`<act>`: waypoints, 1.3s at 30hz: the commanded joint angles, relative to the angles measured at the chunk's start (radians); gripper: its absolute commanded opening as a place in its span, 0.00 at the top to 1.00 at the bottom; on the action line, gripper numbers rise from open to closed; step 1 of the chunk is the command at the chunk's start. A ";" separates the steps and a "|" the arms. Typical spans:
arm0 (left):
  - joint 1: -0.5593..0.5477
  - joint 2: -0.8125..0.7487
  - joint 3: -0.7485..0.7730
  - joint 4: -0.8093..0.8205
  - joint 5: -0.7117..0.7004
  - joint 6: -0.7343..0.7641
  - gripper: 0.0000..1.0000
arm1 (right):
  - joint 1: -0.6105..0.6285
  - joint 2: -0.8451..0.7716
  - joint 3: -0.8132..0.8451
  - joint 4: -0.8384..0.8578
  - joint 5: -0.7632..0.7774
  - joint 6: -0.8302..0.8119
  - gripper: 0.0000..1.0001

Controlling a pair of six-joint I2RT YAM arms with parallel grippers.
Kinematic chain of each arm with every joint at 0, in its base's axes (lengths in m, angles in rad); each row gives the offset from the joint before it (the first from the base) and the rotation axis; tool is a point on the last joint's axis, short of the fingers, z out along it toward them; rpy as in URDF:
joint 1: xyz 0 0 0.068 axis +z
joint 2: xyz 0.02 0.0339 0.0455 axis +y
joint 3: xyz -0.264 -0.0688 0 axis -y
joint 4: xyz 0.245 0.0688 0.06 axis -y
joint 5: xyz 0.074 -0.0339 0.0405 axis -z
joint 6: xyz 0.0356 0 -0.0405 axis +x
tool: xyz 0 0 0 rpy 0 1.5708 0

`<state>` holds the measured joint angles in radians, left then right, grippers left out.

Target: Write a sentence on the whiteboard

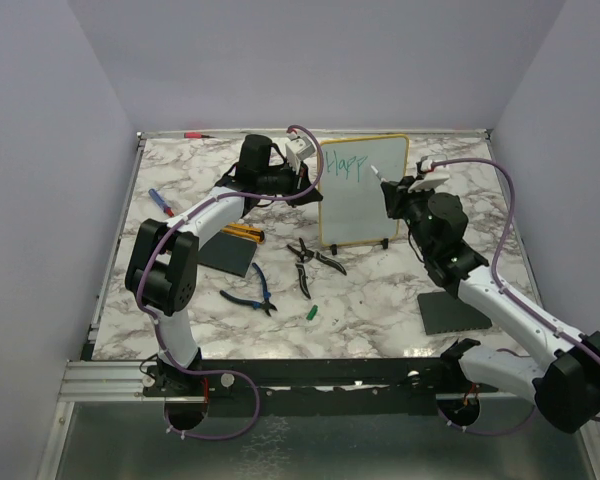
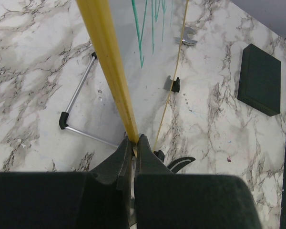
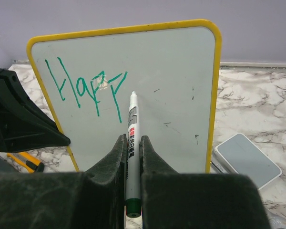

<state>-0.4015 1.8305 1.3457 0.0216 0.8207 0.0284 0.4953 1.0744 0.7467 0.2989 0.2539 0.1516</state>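
Two hands at work. Desk (image 1: 380,310) carries the whiteboard (image 1: 365,205), upright between them. Left hand (image 2: 136,140) is pinched on the whiteboard's left rim, probably bracing it against pen pressure. Right hand (image 3: 132,140), facing the whiteboard, pinches a marker (image 3: 132,119), tip just right of the lettering. The sentence (image 3: 86,90), upper left on the whiteboard, reads "Happ", unfinished.

a: what's on the marble table (image 1: 380,300)?
b: blue-handled pliers (image 1: 250,293) front left, black cutters (image 1: 318,258) mid, small green cap (image 1: 312,313) near them
a: pads?
b: dark grey pad (image 1: 452,312) right, another (image 1: 227,253) left, yellow knife (image 1: 245,234) just beside it
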 commanded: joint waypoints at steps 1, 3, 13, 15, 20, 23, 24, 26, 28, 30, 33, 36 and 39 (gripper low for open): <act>-0.005 -0.034 -0.011 -0.008 -0.021 0.046 1.00 | -0.004 0.025 0.016 0.045 -0.012 -0.009 0.99; -0.005 -0.033 -0.011 -0.008 -0.021 0.046 1.00 | -0.004 0.034 0.015 0.051 -0.008 -0.010 0.99; -0.005 -0.034 -0.010 -0.008 -0.020 0.046 1.00 | -0.004 0.030 -0.030 0.029 0.009 0.021 0.99; -0.004 -0.034 -0.009 -0.008 -0.020 0.046 1.00 | -0.003 0.024 -0.047 0.020 0.008 0.034 0.99; -0.005 -0.036 -0.010 -0.008 -0.020 0.045 1.00 | -0.003 0.021 -0.077 0.009 0.003 0.056 0.99; -0.005 -0.035 -0.010 -0.008 -0.020 0.045 1.00 | -0.004 0.014 -0.075 0.010 -0.001 0.052 0.99; -0.005 -0.036 -0.010 -0.008 -0.020 0.046 1.00 | -0.003 0.007 -0.069 0.009 -0.009 0.045 0.99; -0.005 -0.036 -0.010 -0.008 -0.020 0.047 1.00 | -0.004 -0.011 -0.058 0.007 -0.029 0.035 0.99; -0.005 -0.036 -0.010 -0.008 -0.019 0.047 1.00 | -0.003 -0.028 -0.042 0.005 -0.038 0.034 0.99; -0.004 -0.037 -0.010 -0.008 -0.020 0.045 1.00 | -0.003 -0.040 -0.027 0.007 -0.038 0.027 0.99; -0.004 -0.037 -0.010 -0.008 -0.018 0.046 1.00 | -0.003 -0.031 -0.004 0.018 -0.026 0.014 0.99; -0.005 -0.037 -0.011 -0.008 -0.017 0.046 1.00 | -0.003 -0.010 0.016 0.033 -0.009 0.009 0.99; -0.005 -0.037 -0.011 -0.008 -0.018 0.045 1.00 | -0.003 0.008 0.025 0.055 -0.008 -0.002 0.99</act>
<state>-0.4015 1.8286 1.3457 0.0181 0.8192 0.0315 0.4953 1.0580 0.7372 0.3206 0.2382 0.1776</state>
